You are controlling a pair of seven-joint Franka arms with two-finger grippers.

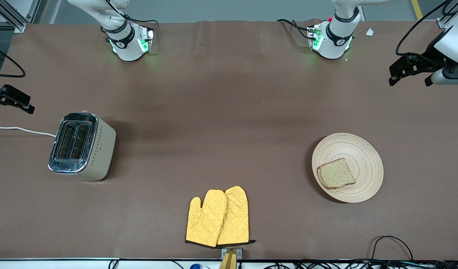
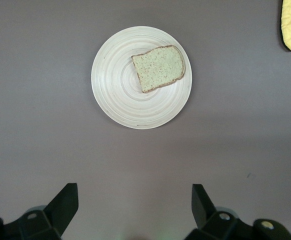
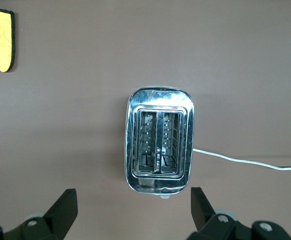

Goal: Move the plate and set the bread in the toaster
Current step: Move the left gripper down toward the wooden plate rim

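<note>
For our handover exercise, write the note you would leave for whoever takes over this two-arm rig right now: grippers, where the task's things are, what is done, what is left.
Left gripper: open, empty, up in the air at the left arm's end of the table.
Right gripper: open, empty, up in the air at the right arm's end.
Plate: on the table toward the left arm's end, with the bread lying flat on it.
Toaster: upright toward the right arm's end, both slots empty.
Oven mitts: between them, nearer the front camera.
Done: nothing.
Left: move the plate, put the bread in the toaster.

No readable text or label shows anywhere (the toaster (image 1: pixel 82 147) bears only tiny illegible marks).
</note>
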